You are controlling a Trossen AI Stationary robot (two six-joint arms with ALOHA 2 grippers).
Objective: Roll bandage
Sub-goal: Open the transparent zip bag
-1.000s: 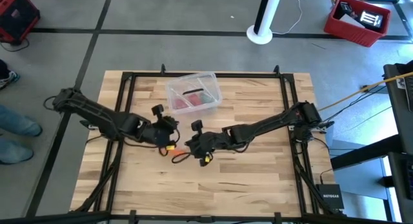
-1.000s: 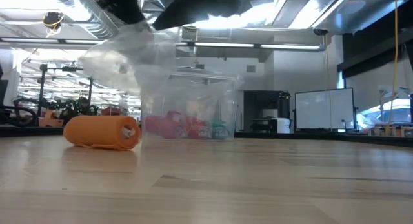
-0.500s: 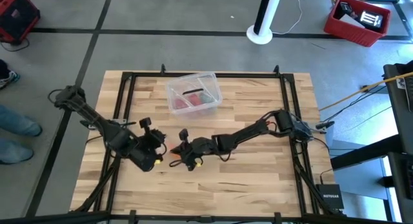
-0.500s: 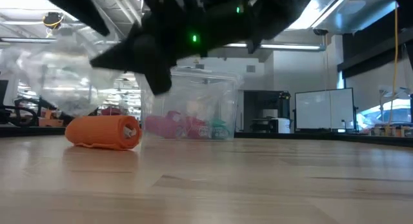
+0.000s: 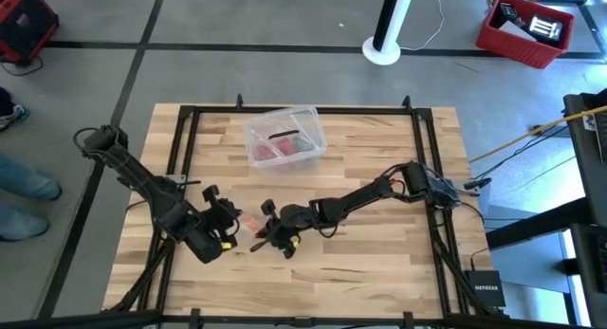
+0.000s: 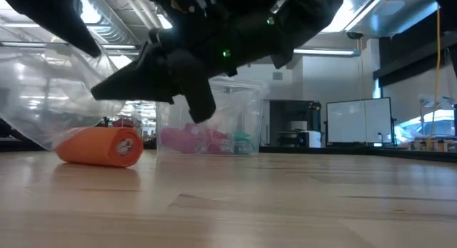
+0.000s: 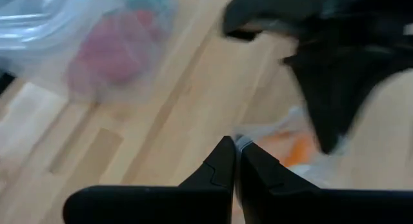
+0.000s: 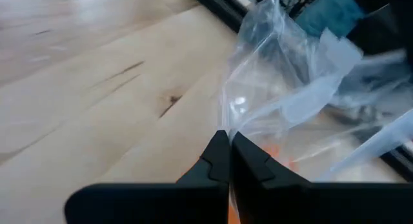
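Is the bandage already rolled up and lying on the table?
Yes, the bandage lies on the table as a stubby orange roll, with the clear plastic wrapper draped over it.

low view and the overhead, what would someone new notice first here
First, the bandage, a stubby orange roll lying on the table at the left of the low view, half under a clear plastic wrapper. Above it, the left pincer and right pincer are close together but apart, left of the table's centre, both shut on the wrapper. Behind stands a clear plastic box with red and green contents.
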